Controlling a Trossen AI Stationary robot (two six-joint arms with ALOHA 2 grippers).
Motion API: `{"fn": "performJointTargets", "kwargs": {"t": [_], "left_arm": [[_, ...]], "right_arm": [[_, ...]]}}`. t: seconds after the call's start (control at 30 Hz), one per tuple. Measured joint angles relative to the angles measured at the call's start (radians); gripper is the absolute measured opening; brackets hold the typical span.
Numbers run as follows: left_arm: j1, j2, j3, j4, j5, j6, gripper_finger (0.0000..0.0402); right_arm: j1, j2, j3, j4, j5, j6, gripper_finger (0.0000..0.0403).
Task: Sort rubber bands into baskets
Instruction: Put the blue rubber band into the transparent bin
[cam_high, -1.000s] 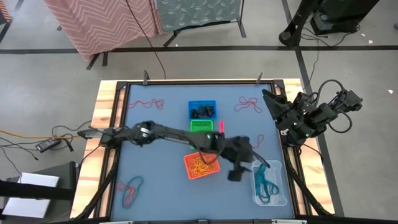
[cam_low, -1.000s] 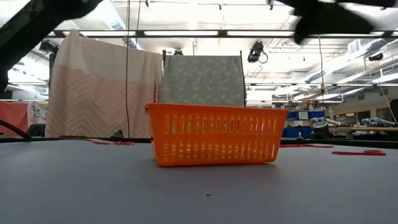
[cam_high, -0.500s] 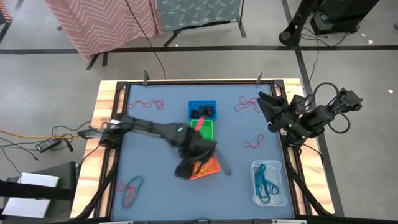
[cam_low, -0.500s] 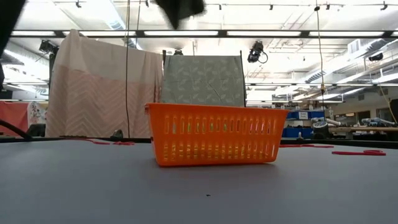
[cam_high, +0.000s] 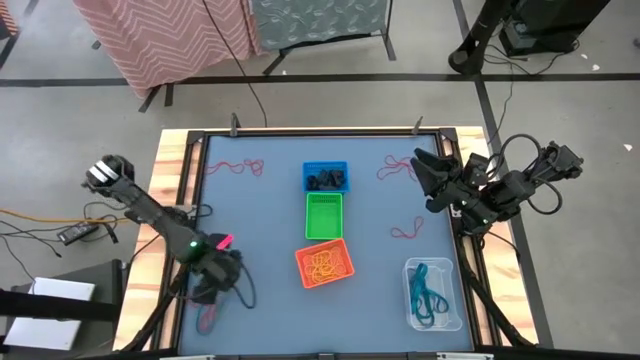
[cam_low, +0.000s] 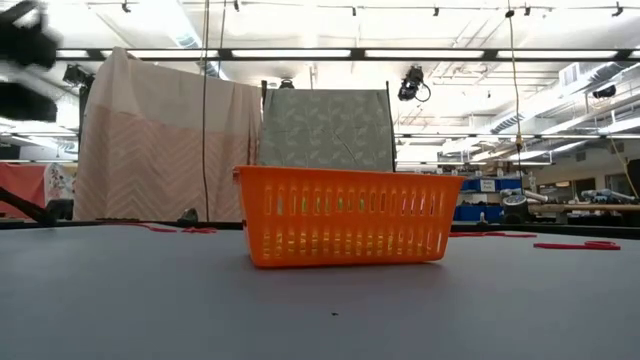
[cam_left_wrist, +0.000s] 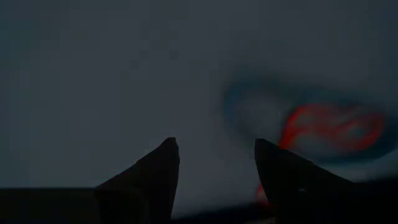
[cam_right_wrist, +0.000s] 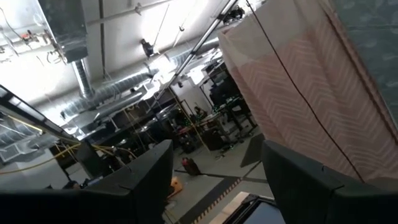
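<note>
**A:** What's changed in the last second?

**B:** The left arm has swung left across the table. A second ago it reached toward the clear tub (cam_high: 434, 293) at about four o'clock; half a second ago it was over the orange basket (cam_high: 325, 265) near the centre. Now the left gripper (cam_high: 208, 290) hangs over the loose cluster at roughly seven o'clock.

**A:** Meaning what for the sort?

**B:** I'd judge one drop is finished and it's lining up the next pick: the red and teal rubber bands (cam_high: 210, 305) still lie on the mat there.

**A:** And the gripper itself?

**B:** In its wrist view the two fingers (cam_left_wrist: 149, 177) stand spread, with bare mat between them. Nothing is held. A red loop ringed by a teal one (cam_left_wrist: 323, 127) lies just beside one finger, not between them.

**A:** The rest?

**B:** More red bands (cam_high: 238, 166) lie at eleven o'clock, and others (cam_high: 397, 166) at one o'clock. The blue basket (cam_high: 325, 177) and green basket (cam_high: 323, 215) sit in line toward twelve. The right gripper (cam_high: 432, 172) waits at the two o'clock edge, fingers parted, empty.
</note>
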Motion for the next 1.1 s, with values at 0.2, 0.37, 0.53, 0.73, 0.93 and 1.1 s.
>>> {"fn": "performJointTargets", "kwargs": {"t": [0.2, 0.37, 0.53, 0.73, 0.93, 1.1], "left_arm": [[-0.079, -0.031, -0.148, 0.066, 0.047, -0.005, 0.0211], [-0.115, -0.031, -0.155, 0.202, 0.037, -0.031, 0.0211], [-0.131, -0.031, -0.157, 0.28, -0.086, -0.069, 0.0211], [-0.16, 0.005, -0.166, 0.31, -0.103, -0.154, 0.0211], [-0.202, 0.093, -0.166, 0.346, -0.123, -0.208, 0.0211], [-0.208, 0.165, -0.16, 0.341, -0.131, -0.273, 0.0181]], "right_arm": [[0.0, 0.002, 0.0, -0.034, 0.001, 0.052, 0.0256], [0.0, 0.006, 0.0, -0.035, 0.002, 0.06, 0.0256], [0.0, 0.011, 0.0, -0.036, 0.007, 0.06, 0.0256], [0.0, 0.016, 0.0, -0.036, 0.039, 0.06, 0.0256], [0.0, 0.02, 0.0, -0.039, 0.039, 0.06, 0.0256], [0.0, 0.02, 0.0, -0.039, 0.039, 0.06, 0.0256]]}}
